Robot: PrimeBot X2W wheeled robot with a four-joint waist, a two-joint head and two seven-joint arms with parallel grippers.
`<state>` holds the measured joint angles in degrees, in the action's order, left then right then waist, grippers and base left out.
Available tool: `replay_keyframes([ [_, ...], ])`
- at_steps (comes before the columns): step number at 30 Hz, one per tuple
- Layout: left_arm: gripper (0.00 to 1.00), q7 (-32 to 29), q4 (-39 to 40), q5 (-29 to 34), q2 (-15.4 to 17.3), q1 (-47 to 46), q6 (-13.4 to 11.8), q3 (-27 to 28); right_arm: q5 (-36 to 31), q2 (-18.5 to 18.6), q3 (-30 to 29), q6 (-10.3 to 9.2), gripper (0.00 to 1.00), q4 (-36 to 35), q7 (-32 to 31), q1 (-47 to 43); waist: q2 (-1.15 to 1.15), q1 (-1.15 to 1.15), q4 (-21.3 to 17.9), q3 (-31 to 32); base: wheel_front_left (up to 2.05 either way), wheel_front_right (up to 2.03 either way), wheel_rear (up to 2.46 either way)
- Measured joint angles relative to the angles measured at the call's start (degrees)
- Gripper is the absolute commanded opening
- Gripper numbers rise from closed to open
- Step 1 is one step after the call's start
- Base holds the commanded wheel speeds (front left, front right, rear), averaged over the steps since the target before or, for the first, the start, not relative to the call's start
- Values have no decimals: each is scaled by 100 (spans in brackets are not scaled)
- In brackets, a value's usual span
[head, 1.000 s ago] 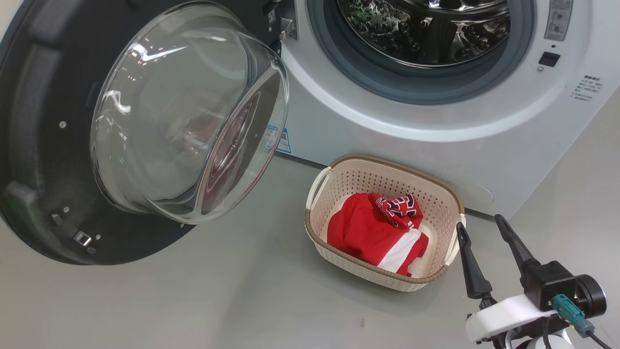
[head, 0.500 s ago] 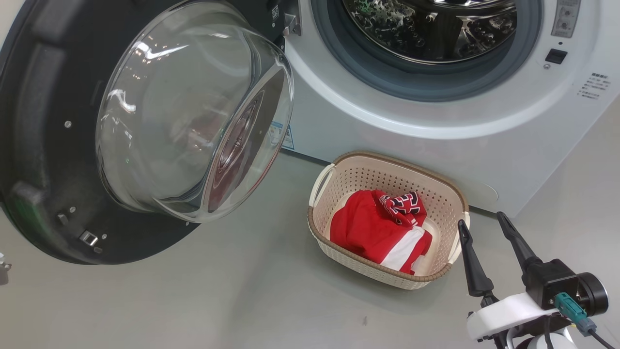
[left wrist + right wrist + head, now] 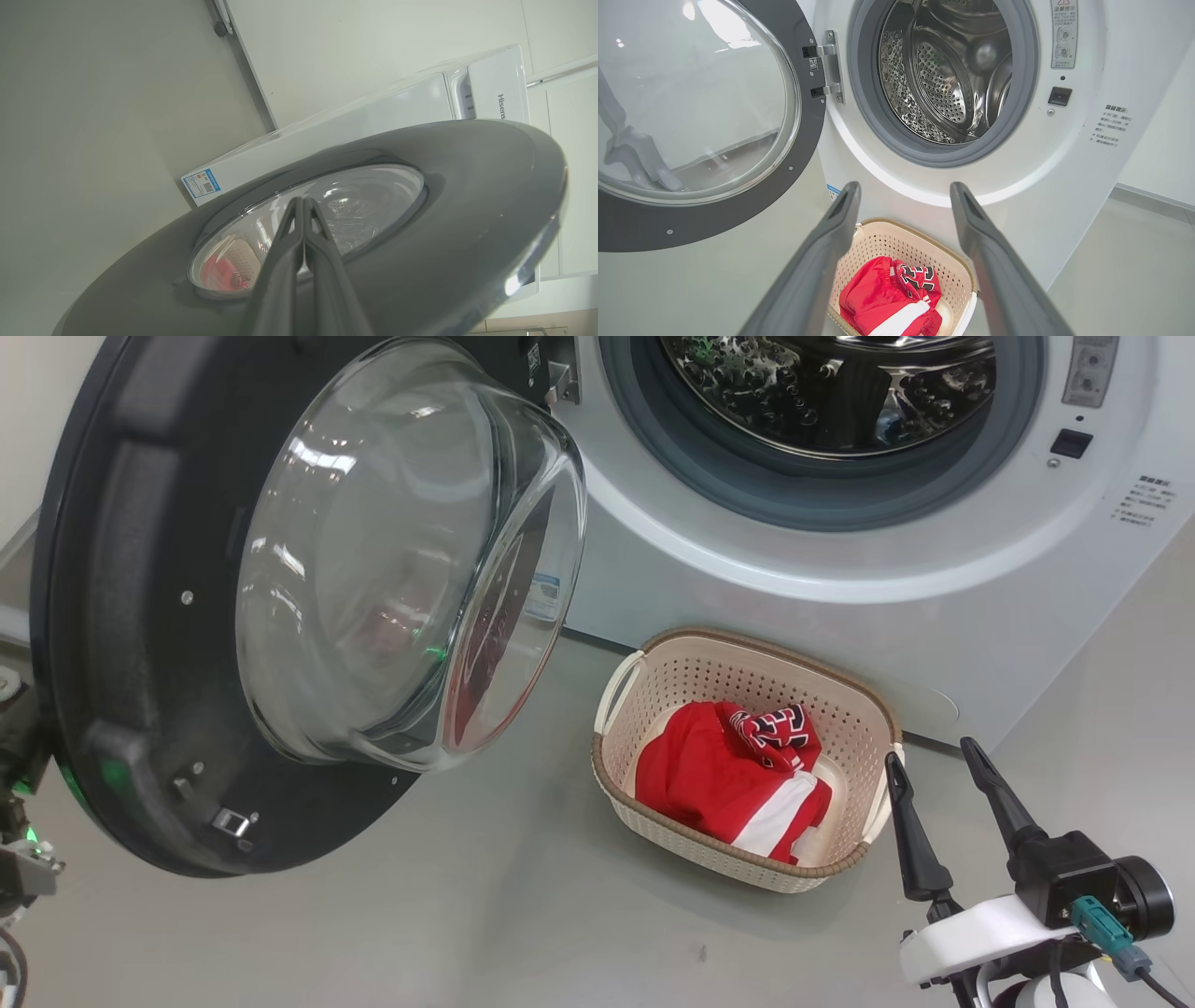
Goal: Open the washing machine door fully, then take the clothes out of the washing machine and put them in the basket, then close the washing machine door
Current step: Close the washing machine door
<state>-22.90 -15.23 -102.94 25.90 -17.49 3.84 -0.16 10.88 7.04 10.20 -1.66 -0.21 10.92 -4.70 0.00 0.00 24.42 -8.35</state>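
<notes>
A: Where do we stand? The clothes (image 3: pixel 719 775) lie in the basket (image 3: pixel 747 639), which sits on the floor (image 3: pixel 467 915) just before the washing machine (image 3: pixel 747 551), and what we see of the drum (image 3: pixel 822 392) looks bare.
B: So the washing machine door (image 3: pixel 140 616) is ours to shut. It hangs swung out on its hinge (image 3: pixel 829 65) at the left of the opening, with its bowl (image 3: pixel 392 569) facing us.
A: Our left gripper (image 3: pixel 302 200) is behind it, fingers pressed together with nothing between, tips over the outer face (touching or not, we cannot tell).
B: And our right gripper (image 3: pixel 932 753) hangs wide and empty just beside the basket.
A: We judge the door heavy, rigid and glossy, so slippery; no pinching it. We'd push flat on the black ring (image 3: pixel 467 196), far from the hinge, not on the glass.
B: Agreed, and gently, until the latch catches.
</notes>
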Motion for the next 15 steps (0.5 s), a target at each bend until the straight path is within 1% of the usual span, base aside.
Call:
replay_keyframes([
  [8, 0, -369, 260, -71, -16, 282, 104, -202, 8, -25, 20, 1, 100, 21, 8, 46, 0, 0, -139, 21, 0, 0, 0],
  [15, 0, -536, 612, -160, -190, 598, 176, -447, 64, -129, 57, 1, 100, 160, 85, 76, 0, 0, -290, 140, 0, 0, 0],
])
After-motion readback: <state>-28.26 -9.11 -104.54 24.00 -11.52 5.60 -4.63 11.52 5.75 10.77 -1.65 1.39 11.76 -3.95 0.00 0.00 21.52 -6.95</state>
